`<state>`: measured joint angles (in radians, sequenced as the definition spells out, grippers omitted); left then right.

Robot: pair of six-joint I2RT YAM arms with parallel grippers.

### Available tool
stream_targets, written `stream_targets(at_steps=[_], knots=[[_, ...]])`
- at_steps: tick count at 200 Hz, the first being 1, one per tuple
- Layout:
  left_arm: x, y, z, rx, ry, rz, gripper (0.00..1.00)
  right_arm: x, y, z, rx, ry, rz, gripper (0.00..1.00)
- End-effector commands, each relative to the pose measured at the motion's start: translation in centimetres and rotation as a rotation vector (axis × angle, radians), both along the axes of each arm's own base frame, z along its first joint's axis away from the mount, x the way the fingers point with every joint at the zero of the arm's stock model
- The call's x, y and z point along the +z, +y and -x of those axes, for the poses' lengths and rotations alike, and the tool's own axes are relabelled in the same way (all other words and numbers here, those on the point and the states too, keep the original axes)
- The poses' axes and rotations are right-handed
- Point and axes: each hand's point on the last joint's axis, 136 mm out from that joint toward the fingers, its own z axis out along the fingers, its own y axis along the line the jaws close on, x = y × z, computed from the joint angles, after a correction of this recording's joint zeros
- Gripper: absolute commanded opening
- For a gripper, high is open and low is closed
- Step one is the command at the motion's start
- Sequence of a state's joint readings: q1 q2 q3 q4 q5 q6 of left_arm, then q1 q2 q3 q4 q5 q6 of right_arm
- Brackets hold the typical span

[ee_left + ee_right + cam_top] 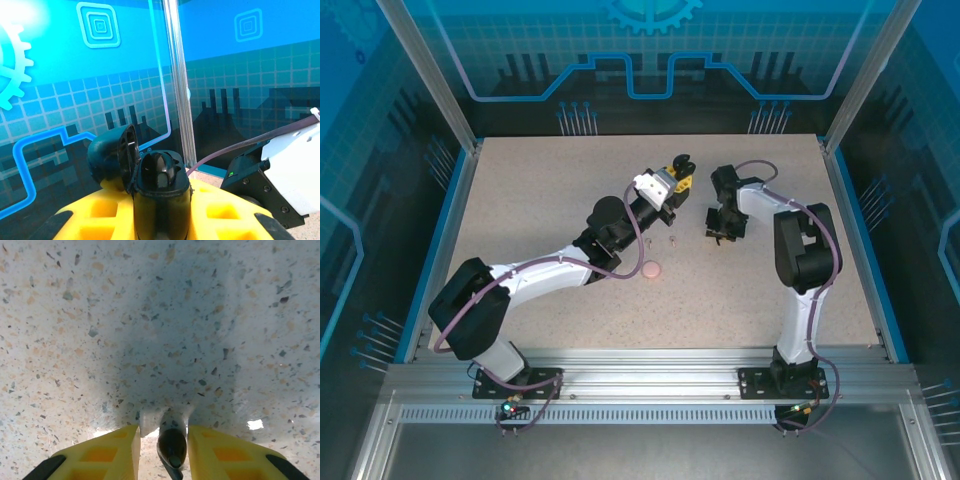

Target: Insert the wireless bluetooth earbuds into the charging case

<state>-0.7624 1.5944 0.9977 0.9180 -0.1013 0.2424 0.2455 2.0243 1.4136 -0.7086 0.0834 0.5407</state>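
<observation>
My left gripper [677, 172] is lifted above the back middle of the table and is shut on a black charging case [162, 200]. The case stands upright between the yellow fingers [100, 215], and its lid [112, 160] is swung open to the left, showing the dark earbud wells. My right gripper [722, 232] points straight down at the table. In the right wrist view a black earbud [172, 445] lies on the tabletop between its yellow fingers [107, 455]. There is a clear gap on the left and a thin one on the right, so the right gripper [163, 441] is open.
A round pink case [651, 269] lies on the speckled table [540, 200] in front of the left forearm. A tiny pale earbud [672, 240] lies between the two arms. Metal posts and blue printed walls close in the back and sides.
</observation>
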Motion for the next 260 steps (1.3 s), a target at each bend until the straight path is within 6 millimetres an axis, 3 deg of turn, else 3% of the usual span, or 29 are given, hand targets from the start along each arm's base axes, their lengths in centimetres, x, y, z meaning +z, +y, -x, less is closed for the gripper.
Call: stream_targets(at_steps=[1, 99, 137, 164, 193, 221, 260], knots=[[0.2, 0.0, 0.1, -0.001, -0.008, 0.026, 0.00, -1.2, -0.3, 1.2, 0.032, 0.050, 0.065, 0.30], [0.1, 0.0, 0.1, -0.002, -0.007, 0.025, 0.00, -1.5, -0.5, 0.2, 0.054, 0.056, 0.125, 0.24], [0.0, 0.0, 0.2, -0.008, -0.005, 0.025, 0.00, -1.4, -0.5, 0.4, 0.068, 0.055, 0.118, 0.13], [0.1, -0.1, 0.2, -0.010, -0.004, 0.027, 0.00, -0.3, -0.2, 0.3, 0.065, 0.012, 0.075, 0.04], [0.2, 0.0, 0.2, -0.012, -0.002, 0.031, 0.00, 2.8, 0.5, 0.0, 0.051, -0.087, 0.006, 0.02], [0.7, 0.0, 0.4, -0.020, -0.003, 0.044, 0.00, 7.5, 1.2, -0.4, 0.039, -0.210, -0.063, 0.02], [1.1, 0.1, 0.7, -0.029, -0.008, 0.050, 0.00, 17.4, 1.8, -0.6, 0.037, -0.459, -0.171, 0.02]])
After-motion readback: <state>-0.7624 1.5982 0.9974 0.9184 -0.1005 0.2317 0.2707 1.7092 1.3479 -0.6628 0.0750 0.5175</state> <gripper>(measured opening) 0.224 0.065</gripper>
